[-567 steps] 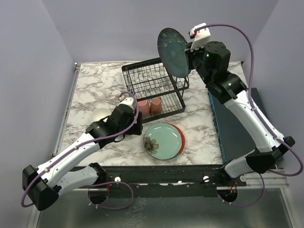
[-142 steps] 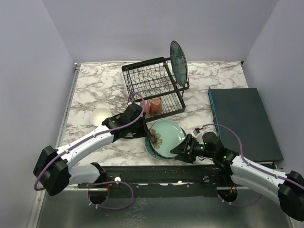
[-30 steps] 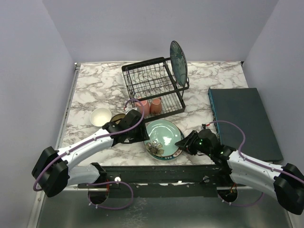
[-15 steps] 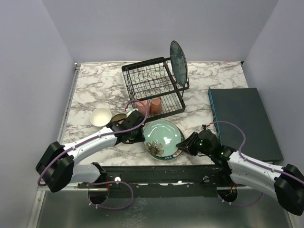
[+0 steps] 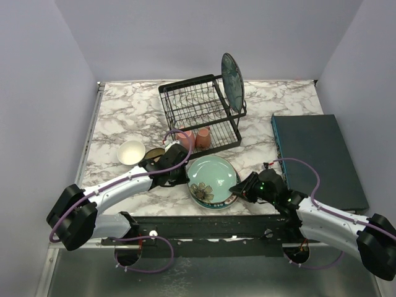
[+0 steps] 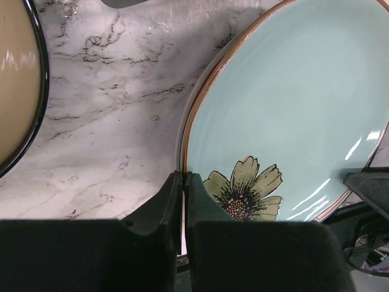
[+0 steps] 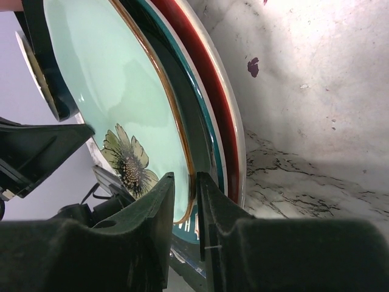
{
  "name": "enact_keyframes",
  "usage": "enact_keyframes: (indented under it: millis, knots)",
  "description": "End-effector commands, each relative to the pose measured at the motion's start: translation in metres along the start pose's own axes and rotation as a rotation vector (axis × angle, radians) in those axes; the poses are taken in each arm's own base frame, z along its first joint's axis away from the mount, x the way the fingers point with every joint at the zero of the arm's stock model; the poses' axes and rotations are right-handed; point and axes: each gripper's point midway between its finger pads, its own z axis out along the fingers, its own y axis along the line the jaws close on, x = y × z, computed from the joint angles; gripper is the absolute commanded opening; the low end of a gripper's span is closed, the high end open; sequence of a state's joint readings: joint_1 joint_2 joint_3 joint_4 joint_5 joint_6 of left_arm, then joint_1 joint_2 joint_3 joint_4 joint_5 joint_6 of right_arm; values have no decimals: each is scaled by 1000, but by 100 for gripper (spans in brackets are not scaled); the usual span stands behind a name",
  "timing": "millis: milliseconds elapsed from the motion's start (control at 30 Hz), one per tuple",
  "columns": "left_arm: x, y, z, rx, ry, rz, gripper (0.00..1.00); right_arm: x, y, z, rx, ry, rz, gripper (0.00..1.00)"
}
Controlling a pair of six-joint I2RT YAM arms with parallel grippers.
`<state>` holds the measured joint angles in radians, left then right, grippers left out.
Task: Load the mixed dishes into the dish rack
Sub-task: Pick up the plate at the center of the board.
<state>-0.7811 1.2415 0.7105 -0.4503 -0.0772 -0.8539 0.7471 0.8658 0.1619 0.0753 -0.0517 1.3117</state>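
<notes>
The pale green flowered plate [image 5: 213, 173] tops a stack near the front edge, over a red plate [image 7: 213, 91]. My right gripper [image 5: 237, 187] is shut on its right rim, one finger over the face and one under, seen close in the right wrist view [image 7: 184, 177]. My left gripper [image 5: 184, 177] is shut with its tips at the plate's left rim [image 6: 183, 175]; I cannot tell whether the rim is pinched. The black wire dish rack [image 5: 197, 105] stands behind with a dark teal plate [image 5: 231, 75] upright at its right end.
Two pink mugs [image 5: 193, 138] stand in the front part of the rack. A white bowl [image 5: 131, 151] and a dark bowl with tan inside [image 5: 154, 153] lie behind my left arm. A dark teal slab [image 5: 315, 158] lies along the right side.
My left gripper's jaws have closed at the plate's left rim. My right gripper's jaws have narrowed onto the right rim. Both arms have come down, and the plate has barely shifted.
</notes>
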Motion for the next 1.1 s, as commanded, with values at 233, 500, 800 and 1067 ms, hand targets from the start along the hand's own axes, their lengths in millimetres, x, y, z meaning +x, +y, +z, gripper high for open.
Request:
enact_keyframes:
  millis: [233, 500, 800, 1067]
  knots:
    - [26, 28, 12, -69, 65, 19, 0, 4, -14, 3, 39, 10, 0, 27]
    - [34, 36, 14, -83, 82, 19, 0, 3, -17, 6, 48, 4, -2, 29]
    - [39, 39, 16, -85, 97, 30, 0, -3, -2, 11, 4, -16, -40, 29]
    - [41, 37, 16, -74, 107, 33, 0, -11, 16, 14, -60, -50, -93, 29]
